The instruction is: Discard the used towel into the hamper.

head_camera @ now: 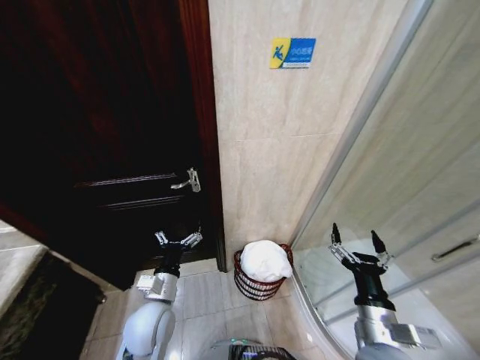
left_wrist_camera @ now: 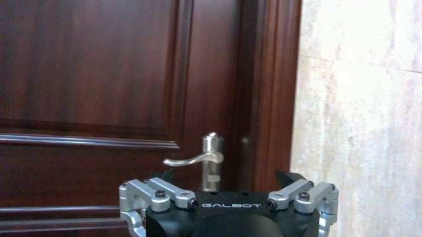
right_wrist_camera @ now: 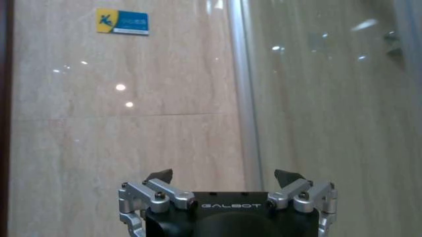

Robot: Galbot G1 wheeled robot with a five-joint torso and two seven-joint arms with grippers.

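White towel lying in the hamper, hamper on the floor at the wall foot beside the door, left gripper and right gripper raised, fingers apart, both empty

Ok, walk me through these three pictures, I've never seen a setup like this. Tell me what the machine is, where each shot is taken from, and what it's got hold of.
This is a wheeled robot with two arms, each ending in a pincer. The wide shot comes from a camera on its head, looking down at a bathroom corner. There the left pincer hangs in front of a dark wooden door, and the right pincer in front of a glass shower screen. Both are open and hold nothing.

On the floor tiles between them stands the hamper, a red-brown wire basket with a white towel already bundled inside.

The other two shots come from cameras on the wrists. The left one faces the door and its silver handle. The right one faces the tiled wall with a blue and yellow sign.
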